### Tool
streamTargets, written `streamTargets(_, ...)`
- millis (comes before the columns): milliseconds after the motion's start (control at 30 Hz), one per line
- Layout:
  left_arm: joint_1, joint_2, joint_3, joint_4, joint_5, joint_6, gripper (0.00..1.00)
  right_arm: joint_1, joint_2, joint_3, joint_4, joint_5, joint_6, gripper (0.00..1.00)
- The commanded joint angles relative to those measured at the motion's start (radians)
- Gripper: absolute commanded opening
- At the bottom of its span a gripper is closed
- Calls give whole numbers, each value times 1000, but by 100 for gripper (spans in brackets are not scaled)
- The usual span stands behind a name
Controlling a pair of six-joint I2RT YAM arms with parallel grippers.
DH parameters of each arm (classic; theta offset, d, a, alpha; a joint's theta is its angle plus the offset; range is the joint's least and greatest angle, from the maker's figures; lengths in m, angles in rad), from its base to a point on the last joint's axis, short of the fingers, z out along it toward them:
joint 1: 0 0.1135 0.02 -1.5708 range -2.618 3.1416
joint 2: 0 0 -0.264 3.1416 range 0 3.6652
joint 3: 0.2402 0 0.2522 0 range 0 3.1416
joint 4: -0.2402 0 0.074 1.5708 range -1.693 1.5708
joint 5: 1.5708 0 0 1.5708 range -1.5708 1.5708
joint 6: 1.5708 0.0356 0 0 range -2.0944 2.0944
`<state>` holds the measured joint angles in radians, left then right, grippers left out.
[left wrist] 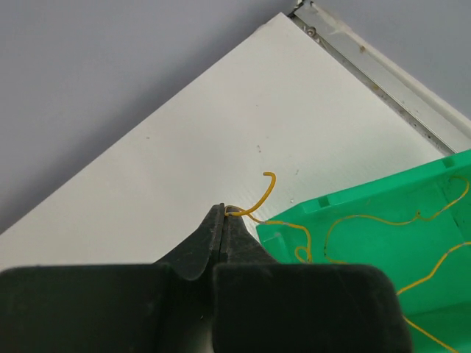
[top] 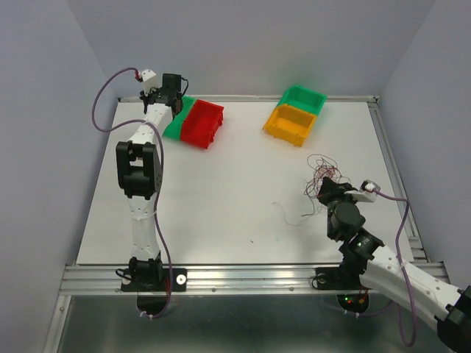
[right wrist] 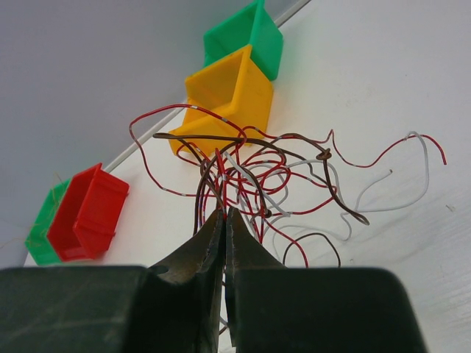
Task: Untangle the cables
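- Pinching a yellow strand (left wrist: 257, 198) between fully closed tips, the left gripper (left wrist: 224, 213) sits at the corner of a green bin (left wrist: 368, 254). The strand curls up from the tips, and more yellow wire lies inside the bin.
- Right gripper (right wrist: 224, 217): jaws pressed together, with red and brown strands of the cables (right wrist: 257, 176) caught at the tips.
- That tangle sits by the right edge of the table (right wrist: 383, 95), well apart from the yellow bin (right wrist: 228, 95).
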<state>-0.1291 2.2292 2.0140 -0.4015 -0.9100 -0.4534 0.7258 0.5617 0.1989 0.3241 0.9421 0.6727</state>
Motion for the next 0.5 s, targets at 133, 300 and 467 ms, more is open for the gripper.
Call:
streamTargets(133, 0, 40, 28, 4, 118, -102, 0, -3, -3, -21, 56, 9, -4, 1)
streamTargets(300, -9, 73, 14, 26, 164, -116, 0, -3, 7, -15, 56, 1, 4, 1)
streamTargets(467, -47, 87, -1, 79, 154, -70, 0, -3, 18, -12, 56, -2, 10, 0)
